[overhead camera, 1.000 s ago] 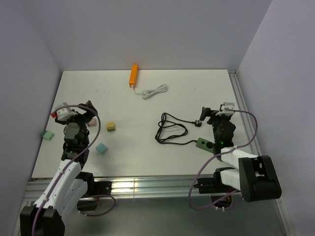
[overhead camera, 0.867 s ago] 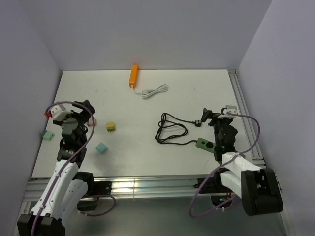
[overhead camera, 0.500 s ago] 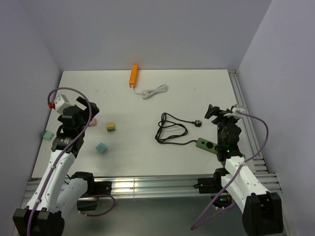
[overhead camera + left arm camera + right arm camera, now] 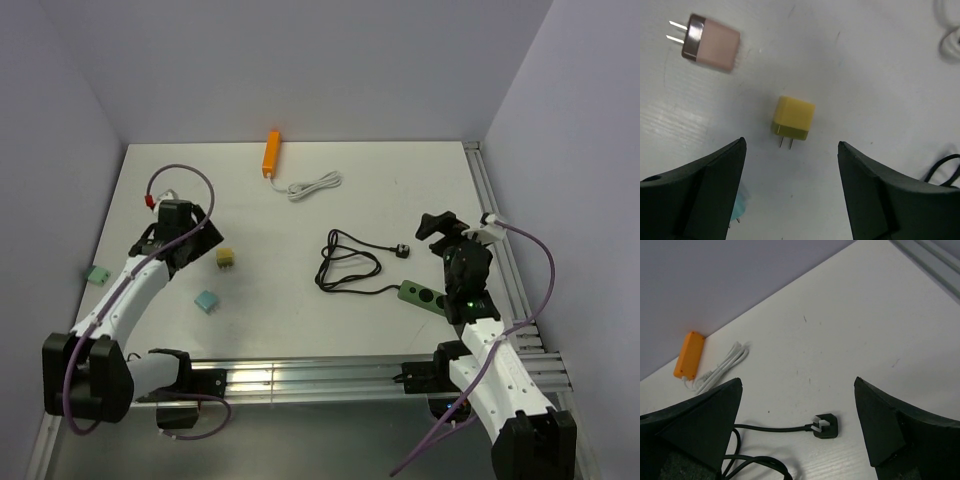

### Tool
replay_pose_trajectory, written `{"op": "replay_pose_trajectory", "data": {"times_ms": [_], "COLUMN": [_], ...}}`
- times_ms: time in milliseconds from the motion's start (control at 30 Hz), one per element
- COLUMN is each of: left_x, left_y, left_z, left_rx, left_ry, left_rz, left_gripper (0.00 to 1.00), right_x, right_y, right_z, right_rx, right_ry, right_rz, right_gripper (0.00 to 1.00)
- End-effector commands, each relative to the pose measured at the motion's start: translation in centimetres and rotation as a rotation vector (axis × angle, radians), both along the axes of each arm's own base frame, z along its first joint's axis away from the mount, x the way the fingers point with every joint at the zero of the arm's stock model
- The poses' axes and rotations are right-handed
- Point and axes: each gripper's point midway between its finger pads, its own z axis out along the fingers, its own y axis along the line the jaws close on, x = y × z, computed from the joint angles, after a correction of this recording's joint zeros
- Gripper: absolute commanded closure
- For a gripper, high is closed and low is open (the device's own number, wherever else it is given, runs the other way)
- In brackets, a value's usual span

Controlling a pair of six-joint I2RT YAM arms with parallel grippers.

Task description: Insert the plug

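Note:
A yellow plug (image 4: 794, 117) lies on the white table with its two prongs pointing toward my left gripper (image 4: 791, 142). That gripper is open, a finger on either side just short of the plug; in the top view the left gripper (image 4: 207, 243) is just left of the yellow plug (image 4: 226, 259). My right gripper (image 4: 798, 381) is open above the black plug (image 4: 826, 426) on its coiled black cord (image 4: 345, 268). The cord runs to a green power strip (image 4: 425, 297), below the right gripper (image 4: 435, 225).
A pink plug (image 4: 710, 42) and a teal plug (image 4: 206, 301) lie near the yellow one, and a green plug (image 4: 97, 273) sits at the left edge. An orange power strip (image 4: 271, 153) with a white cord (image 4: 315, 184) lies at the back. Metal rails border the right edge (image 4: 497, 250).
My left arm has reached down and right, bringing its gripper next to the yellow plug. The right arm has shifted slightly right and back; its gripper stays open.

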Motion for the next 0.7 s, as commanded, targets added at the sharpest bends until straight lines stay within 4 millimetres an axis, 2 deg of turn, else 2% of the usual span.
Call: {"op": "replay_pose_trajectory", "data": {"times_ms": [0,267,467,667], "left_x": [-0.1,1.7,2.6,3.6], "left_y": [-1.3,-2.0,-1.9,-1.8], "left_z": [-1.0,-3.3,-5.6,-6.9], "left_rx": [0.038,0.106,0.146,0.187], "left_ry": [0.052,0.090,0.155,0.182], "left_rz": [-0.060,-0.067,-0.070,-0.064], "left_gripper": [0.21,0.21,0.24,0.28], "right_x": [0.1,0.9,1.0,1.0], "right_y": [0.8,2.4,2.4,2.4], "right_z": [1.3,0.9,0.7,0.7], "right_rx": [0.018,0.012,0.011,0.012], "right_ry": [-0.035,-0.007,-0.001,-0.003], "right_rz": [0.041,0.133,0.133,0.133], "right_gripper": [0.00,0.04,0.05,0.05]}}
